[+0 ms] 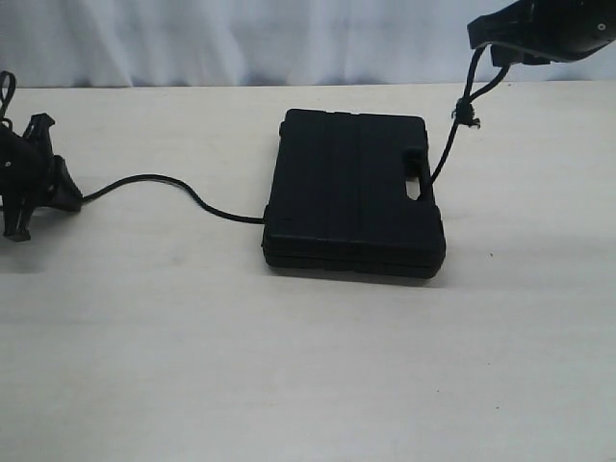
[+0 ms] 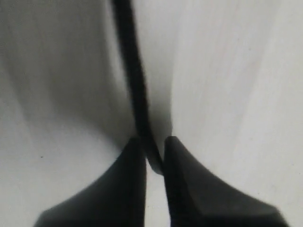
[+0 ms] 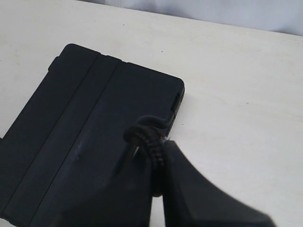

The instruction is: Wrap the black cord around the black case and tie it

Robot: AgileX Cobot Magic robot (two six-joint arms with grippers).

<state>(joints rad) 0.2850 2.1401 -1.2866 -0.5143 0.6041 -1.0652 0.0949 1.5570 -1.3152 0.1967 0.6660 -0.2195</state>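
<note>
Bare pale desk [image 1: 308, 385] fills the foreground and carries everything else. Between the two sets of jaws, nearer the right jaws than the left jaws, the black case [image 1: 351, 192] lies flat on the desk, with its handle slot [image 1: 416, 183] on the side facing the right jaws. The left jaws sit low at the desk's surface, well apart from the case. The right jaws hang raised above and beyond the case's slotted side. From the left jaws the black cord [image 1: 154, 179] curves across the desk to the case's near corner on that side, and there it goes out of sight. It shows again at the handle slot and rises from there to the right jaws. The left jaws are narrowed to a slit, and the cord crosses that slit slantwise, touching both sides. The right jaws are closed tight on the cord's other end. A small knot [image 1: 467, 114] sits on the cord just below their tips, with the case directly beneath it in the right wrist view.
</note>
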